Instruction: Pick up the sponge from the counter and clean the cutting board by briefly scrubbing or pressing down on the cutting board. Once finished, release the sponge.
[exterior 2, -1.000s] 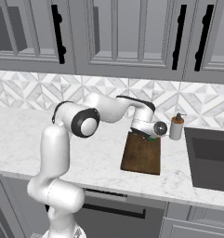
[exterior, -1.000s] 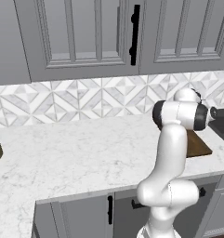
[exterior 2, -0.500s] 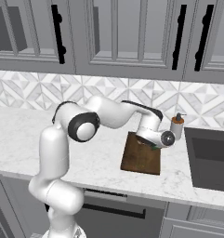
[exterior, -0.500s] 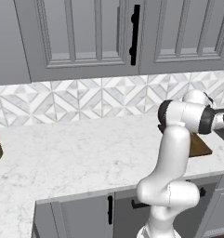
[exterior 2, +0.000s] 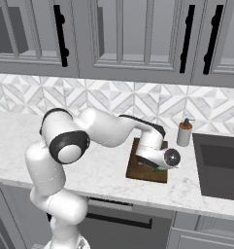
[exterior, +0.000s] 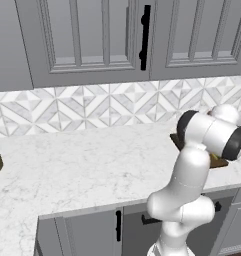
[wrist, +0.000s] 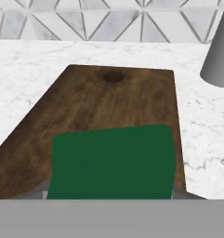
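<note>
Grey shaker wall cabinets [exterior 2: 123,39] up top, vertical black bar handles [exterior: 145,37]. Backsplash [exterior: 107,107] below them: white/grey tiles in a geometric triangle-diamond pattern, also visible along the top of the hand view. Grey base cabinets [exterior: 87,232] with black handles, one vertical handle [exterior: 118,226] on the left door. Dark recessed sink [exterior 2: 218,165] at right in the right base view, soap bottle [exterior 2: 185,133] just beside its left edge. Light is flat and even, soft shadows.

A soap bottle [exterior 2: 184,133] stands beside the sink [exterior 2: 219,165], under grey cabinets [exterior 2: 123,39] and a patterned backsplash [exterior 2: 113,99].
</note>
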Motion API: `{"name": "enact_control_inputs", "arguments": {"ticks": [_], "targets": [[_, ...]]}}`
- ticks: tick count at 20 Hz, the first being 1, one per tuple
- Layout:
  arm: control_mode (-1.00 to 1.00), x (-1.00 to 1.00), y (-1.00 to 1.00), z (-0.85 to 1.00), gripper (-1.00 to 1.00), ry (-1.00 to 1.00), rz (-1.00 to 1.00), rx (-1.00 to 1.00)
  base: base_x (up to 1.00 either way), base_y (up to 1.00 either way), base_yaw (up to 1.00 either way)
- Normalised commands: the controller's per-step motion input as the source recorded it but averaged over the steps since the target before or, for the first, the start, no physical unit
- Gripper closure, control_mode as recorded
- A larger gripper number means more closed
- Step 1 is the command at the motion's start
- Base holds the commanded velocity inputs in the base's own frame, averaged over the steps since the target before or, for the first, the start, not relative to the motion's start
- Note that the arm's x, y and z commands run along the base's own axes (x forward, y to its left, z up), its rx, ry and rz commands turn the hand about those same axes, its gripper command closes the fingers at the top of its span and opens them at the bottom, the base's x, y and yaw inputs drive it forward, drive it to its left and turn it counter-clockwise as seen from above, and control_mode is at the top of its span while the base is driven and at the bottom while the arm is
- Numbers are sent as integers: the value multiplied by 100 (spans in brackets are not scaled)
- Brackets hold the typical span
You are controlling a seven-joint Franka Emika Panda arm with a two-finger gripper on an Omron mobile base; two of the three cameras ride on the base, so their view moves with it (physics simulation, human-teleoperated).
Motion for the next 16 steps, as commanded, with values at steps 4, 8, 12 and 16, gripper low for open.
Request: {"name": "enact_control_inputs", "arguments": {"ticks": [4, 8, 12, 16], "targets": [[-100, -36, 25, 1, 100, 13, -2, 0, 0, 0, 0], [-100, -6, 39, 15, 100, 13, -1, 0, 0, 0, 0], [-100, 0, 65, 11, 100, 5, 0, 0, 0, 0, 0], [-100, 14, 62, 0, 100, 0, 0, 0, 0, 0, 0]]}}
